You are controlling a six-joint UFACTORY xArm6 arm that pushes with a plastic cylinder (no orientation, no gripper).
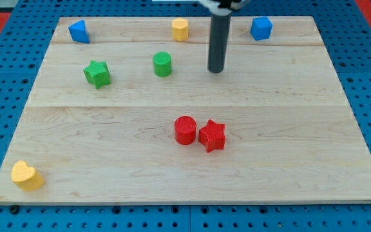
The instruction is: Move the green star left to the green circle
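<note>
The green star (pixel 97 73) lies on the wooden board in the upper left part. The green circle (pixel 162 64) stands to its right, about a hundred pixels away, not touching it. My tip (pixel 216 70) is at the lower end of the dark rod, to the right of the green circle and apart from it. The tip touches no block.
A blue triangle-like block (pixel 78 31) sits at the top left, a yellow hexagon-like block (pixel 180 29) at the top middle, a blue block (pixel 261 28) at the top right. A red circle (pixel 185 130) and red star (pixel 212 135) touch near the middle. A yellow heart (pixel 27 175) lies at the bottom left.
</note>
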